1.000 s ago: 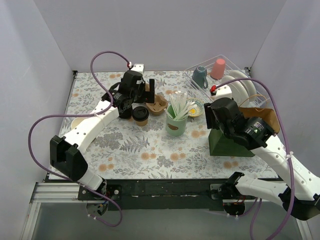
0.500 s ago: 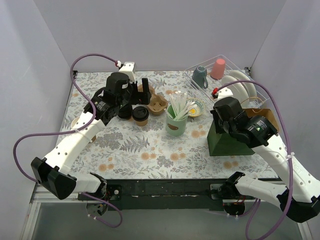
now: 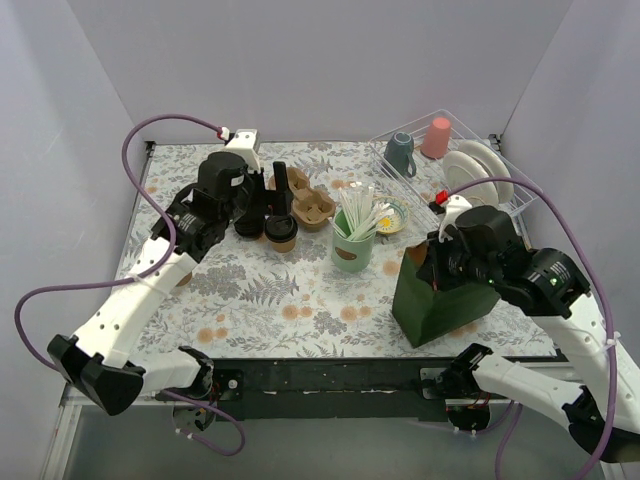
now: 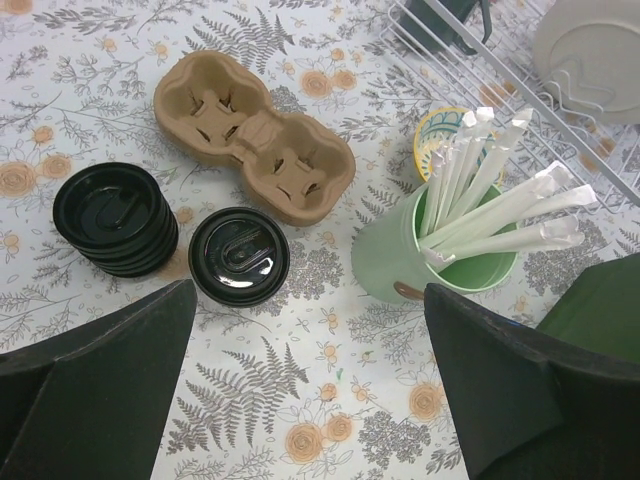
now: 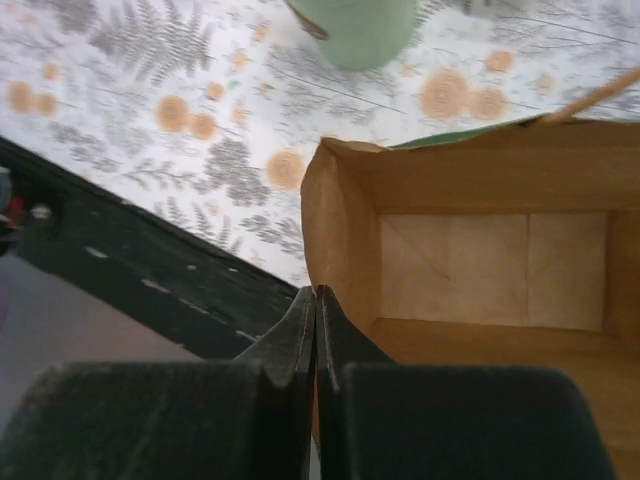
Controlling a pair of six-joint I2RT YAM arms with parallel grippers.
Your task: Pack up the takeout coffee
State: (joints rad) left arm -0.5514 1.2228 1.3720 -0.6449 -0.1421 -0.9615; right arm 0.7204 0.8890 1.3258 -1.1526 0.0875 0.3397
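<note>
The takeout coffee [image 4: 238, 256], a brown cup with a black lid, stands on the flowered table [image 3: 300, 300] beside the cardboard carrier [image 4: 253, 150]. From above, the coffee [image 3: 281, 230] sits just in front of the carrier [image 3: 310, 208]. My left gripper [image 4: 310, 400] hangs open above the table near the coffee, with nothing between its fingers. In the top view the left gripper [image 3: 270, 198] is over the coffee and the lids. My right gripper [image 5: 316, 295] is shut on the side wall of a paper bag [image 5: 490, 270], green outside and brown inside. The bag [image 3: 440, 295] is open-topped and empty.
A stack of black lids [image 4: 115, 218] lies left of the coffee. A green cup of wrapped straws [image 4: 420, 250] stands between carrier and bag. A wire dish rack [image 3: 470, 160] with plates, a teal mug [image 3: 400, 152] and a pink cup [image 3: 436, 137] fills the back right.
My right gripper has closed on the bag's wall and the bag has shifted toward the front left. The left arm has swung back to the left, its gripper still open.
</note>
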